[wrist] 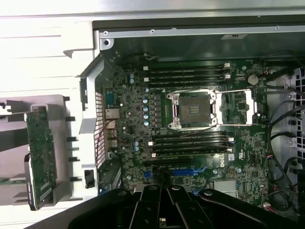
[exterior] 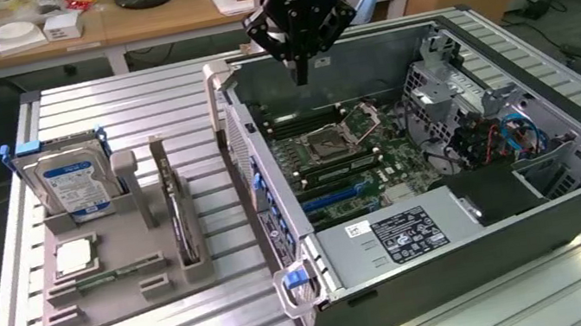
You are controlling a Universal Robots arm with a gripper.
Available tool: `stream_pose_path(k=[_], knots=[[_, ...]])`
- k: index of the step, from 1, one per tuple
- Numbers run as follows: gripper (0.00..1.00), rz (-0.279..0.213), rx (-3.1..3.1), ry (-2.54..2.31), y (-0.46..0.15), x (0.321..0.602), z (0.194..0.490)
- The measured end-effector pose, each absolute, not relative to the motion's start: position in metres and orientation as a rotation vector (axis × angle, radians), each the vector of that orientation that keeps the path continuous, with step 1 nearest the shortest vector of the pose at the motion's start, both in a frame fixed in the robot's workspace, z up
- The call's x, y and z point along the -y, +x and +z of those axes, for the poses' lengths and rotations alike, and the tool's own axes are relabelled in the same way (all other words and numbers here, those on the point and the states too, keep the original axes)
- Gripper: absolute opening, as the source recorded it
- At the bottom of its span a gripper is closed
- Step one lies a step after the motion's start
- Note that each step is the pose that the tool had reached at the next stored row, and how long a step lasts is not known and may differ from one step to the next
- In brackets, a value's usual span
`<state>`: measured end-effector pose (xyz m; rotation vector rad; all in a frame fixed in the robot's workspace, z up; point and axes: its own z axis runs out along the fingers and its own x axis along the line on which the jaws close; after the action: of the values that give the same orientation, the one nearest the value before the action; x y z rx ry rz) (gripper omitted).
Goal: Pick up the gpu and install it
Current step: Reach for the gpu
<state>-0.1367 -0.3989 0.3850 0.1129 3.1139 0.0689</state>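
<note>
Our gripper hangs at the top middle of the exterior view, over the open computer case, fingers squeezed together on nothing. We see the gpu standing in the gray holder at the left, well apart.

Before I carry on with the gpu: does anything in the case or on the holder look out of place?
Nothing looks spilled or damaged. The gpu stands upright in the grey holder. One oddity: the CPU socket on the motherboard is empty, its cover plate flipped open.
</note>
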Motion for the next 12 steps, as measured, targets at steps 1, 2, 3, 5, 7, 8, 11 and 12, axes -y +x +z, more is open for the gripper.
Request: stream_pose_path(k=[1,2,3,5,7,8,11,12], knots=[[0.1,0.069,-3.114,0.113,-0.138,0.399,0.385],[0.1,0.069,-3.114,0.113,-0.14,0.399,0.385],[0.1,0.069,-3.114,0.113,-0.142,0.399,0.385],[0.1,0.069,-3.114,0.113,-0.145,0.399,0.385],[0.1,0.069,-3.114,0.113,-0.148,0.399,0.385],[0.1,0.069,-3.114,0.113,-0.15,0.399,0.385],[0.1,0.069,-3.114,0.113,-0.153,0.399,0.385],[0.1,0.069,-3.114,0.113,-0.154,0.399,0.385]])
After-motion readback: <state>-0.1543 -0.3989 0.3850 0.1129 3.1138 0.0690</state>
